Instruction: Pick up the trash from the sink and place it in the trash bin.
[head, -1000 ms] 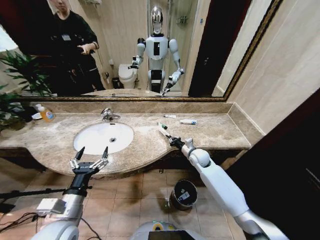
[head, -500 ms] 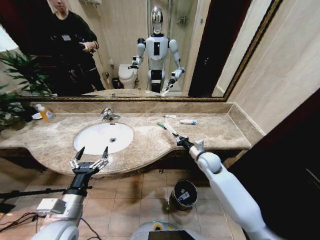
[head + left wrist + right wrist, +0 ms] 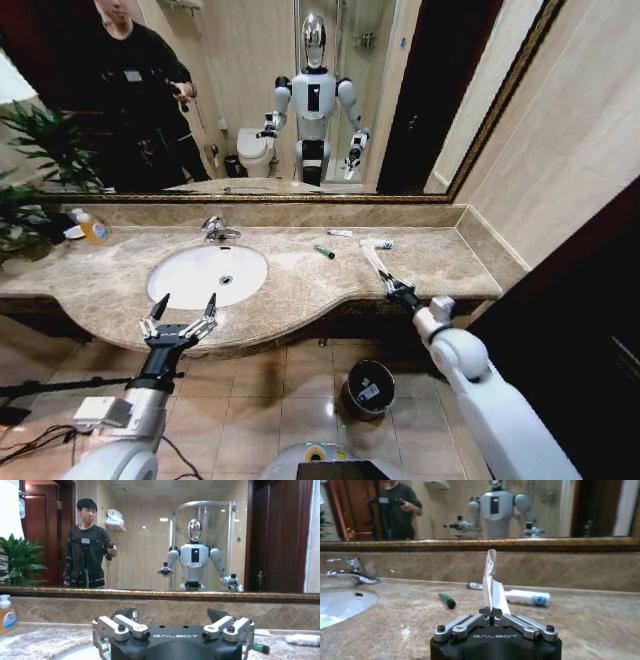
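right gripper (image 3: 396,289) pinches a flat white packet (image 3: 375,262) over the marble surface (image 3: 430,262).
its jaws are closed on the packet's lower end, right of the sink (image 3: 180,285); a green piece (image 3: 324,252) and white tube (image 3: 377,244) lie beyond. left gripper (image 3: 180,310) hangs spread wide before the sink; trash bin (image 3: 368,388) on the floor.

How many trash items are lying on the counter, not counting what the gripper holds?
3: a green piece, a small tube near the backsplash, and a white tube beside it. The right gripper holds a flat packet.
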### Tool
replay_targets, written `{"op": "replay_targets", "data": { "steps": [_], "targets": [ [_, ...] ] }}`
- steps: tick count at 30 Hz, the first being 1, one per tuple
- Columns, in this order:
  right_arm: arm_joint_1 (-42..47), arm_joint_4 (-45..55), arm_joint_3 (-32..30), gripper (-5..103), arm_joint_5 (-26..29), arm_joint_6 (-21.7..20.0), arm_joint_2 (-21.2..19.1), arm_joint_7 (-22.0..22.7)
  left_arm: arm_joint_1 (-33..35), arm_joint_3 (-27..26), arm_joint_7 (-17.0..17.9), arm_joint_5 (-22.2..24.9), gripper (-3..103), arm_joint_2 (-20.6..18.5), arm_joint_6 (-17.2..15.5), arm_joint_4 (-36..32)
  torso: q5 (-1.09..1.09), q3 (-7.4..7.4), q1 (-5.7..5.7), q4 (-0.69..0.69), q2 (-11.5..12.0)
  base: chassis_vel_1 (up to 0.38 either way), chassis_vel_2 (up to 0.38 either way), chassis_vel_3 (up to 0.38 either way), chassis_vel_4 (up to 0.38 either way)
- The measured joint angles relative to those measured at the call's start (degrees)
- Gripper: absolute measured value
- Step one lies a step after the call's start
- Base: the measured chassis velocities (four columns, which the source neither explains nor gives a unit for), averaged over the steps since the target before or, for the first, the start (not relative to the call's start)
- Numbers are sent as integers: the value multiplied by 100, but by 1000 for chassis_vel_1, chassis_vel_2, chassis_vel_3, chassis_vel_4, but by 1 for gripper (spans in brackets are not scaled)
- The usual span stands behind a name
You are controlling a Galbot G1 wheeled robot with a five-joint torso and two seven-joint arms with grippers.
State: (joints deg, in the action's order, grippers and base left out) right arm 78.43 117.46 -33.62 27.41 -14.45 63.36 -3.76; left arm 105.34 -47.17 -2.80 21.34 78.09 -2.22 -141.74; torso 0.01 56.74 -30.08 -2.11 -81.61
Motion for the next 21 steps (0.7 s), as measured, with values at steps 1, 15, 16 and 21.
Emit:
{"op": "replay_targets", "data": {
  "steps": [1,15,16,21],
  "targets": [
    [139,36,-112,0,0,50,43,-27,0,0,0,0,100,0,0,0,-1,0,0,1,0,0,0,0,0],
    [1641,76,-822,0,-121,789,446,-695,0,0,0,0,100,0,0,0,0,0,0,0,0,0,0,0,0],
    [1749,6,-823,0,-166,911,471,-765,0,0,0,0,100,0,0,0,-1,0,-1,0,0,0,0,0,0],
    [1991,-345,-709,0,-316,1299,571,-969,0,0,0,0,100,0,0,0,-1,0,-1,1,1,0,0,0,0]
  ]
}}
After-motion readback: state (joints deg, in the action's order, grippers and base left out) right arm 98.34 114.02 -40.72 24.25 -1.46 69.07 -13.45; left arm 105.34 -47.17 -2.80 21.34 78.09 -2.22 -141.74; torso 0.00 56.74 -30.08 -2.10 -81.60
